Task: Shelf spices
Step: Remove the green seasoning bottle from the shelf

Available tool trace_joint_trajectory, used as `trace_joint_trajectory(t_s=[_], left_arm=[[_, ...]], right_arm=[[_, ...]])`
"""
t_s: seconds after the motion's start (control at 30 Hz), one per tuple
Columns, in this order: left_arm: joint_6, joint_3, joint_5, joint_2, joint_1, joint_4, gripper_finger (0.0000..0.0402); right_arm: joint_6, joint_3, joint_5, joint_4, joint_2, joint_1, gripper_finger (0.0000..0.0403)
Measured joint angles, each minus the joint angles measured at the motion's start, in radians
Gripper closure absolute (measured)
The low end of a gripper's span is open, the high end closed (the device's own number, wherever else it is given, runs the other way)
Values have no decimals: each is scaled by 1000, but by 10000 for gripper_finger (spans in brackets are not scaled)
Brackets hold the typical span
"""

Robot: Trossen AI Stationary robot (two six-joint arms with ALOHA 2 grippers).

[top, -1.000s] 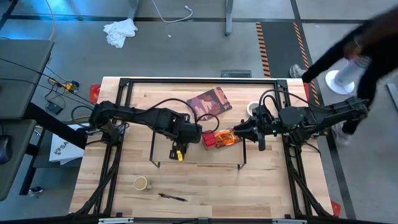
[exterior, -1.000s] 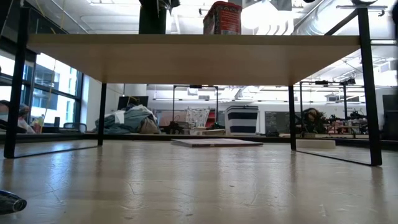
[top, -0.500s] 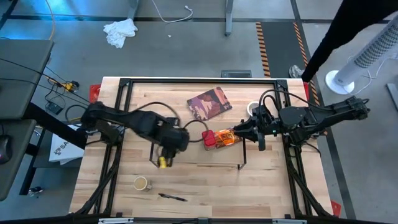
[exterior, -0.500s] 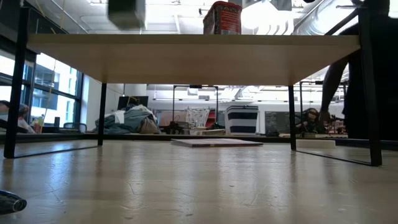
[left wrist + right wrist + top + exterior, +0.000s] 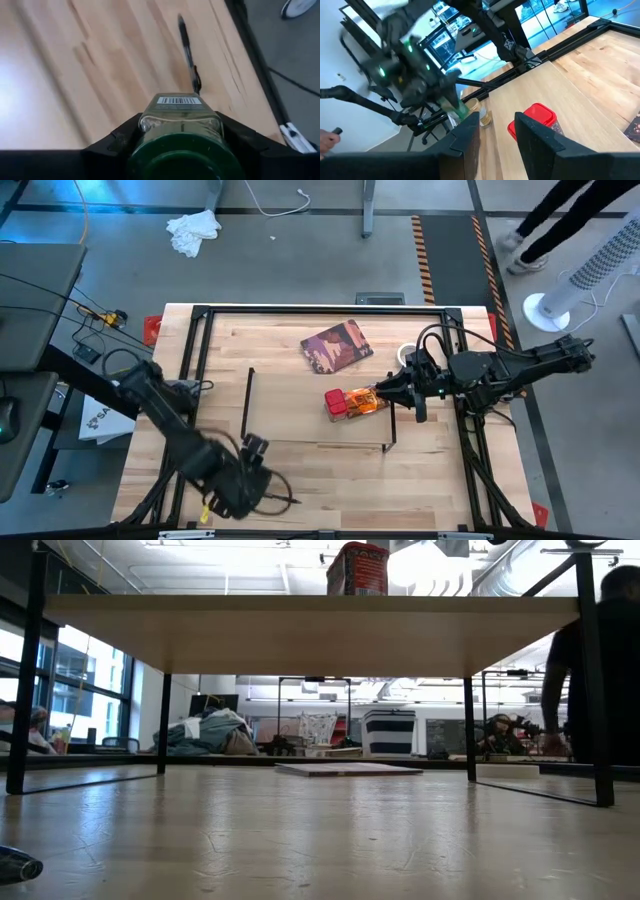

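Observation:
My left gripper is over the table's near-left part, shut on the green-lidded jar. The shelf stands mid-table on thin black legs. On its light board stand the red tin, also red tin, and, lying beside it, the orange packet. My right gripper is open at the packet's right end; whether it touches the packet I cannot tell. Its wrist view shows the red tin past the fingers and the tan-topped jar on the table beyond. My left gripper pinches the green-lidded jar between its two fingers, one on either side of the glass body just past the lid. The lid faces the wrist and the barcoded base points away. The jar is held above the tabletop.
A black pen, also pen, lies near the table's near edge just ahead of the left gripper. The dark reddish card and a white tape roll lie at the far side. A person walks on the floor beyond the far right corner.
My left arm has swung quickly from over the shelf's left part toward the table's near-left edge, carrying the green-lidded jar off the shelf with it. My right arm has kept still. The person behind the table has walked on.

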Motion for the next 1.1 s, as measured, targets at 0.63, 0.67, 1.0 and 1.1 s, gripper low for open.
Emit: trace_joint_trajectory(t_s=[0.63, 0.67, 1.0, 1.1], left_arm=[[137, -336, 89, 17, 145, 310, 182], [137, -336, 93, 17, 154, 308, 182], [109, -334, 118, 17, 212, 349, 178], [102, -332, 148, 9, 212, 348, 177]], right_arm=[[30, 0, 1, 0, 34, 0, 284], [30, 0, 1, 0, 34, 0, 284], [29, 0, 1, 0, 34, 0, 284], [29, 0, 1, 0, 34, 0, 284]])
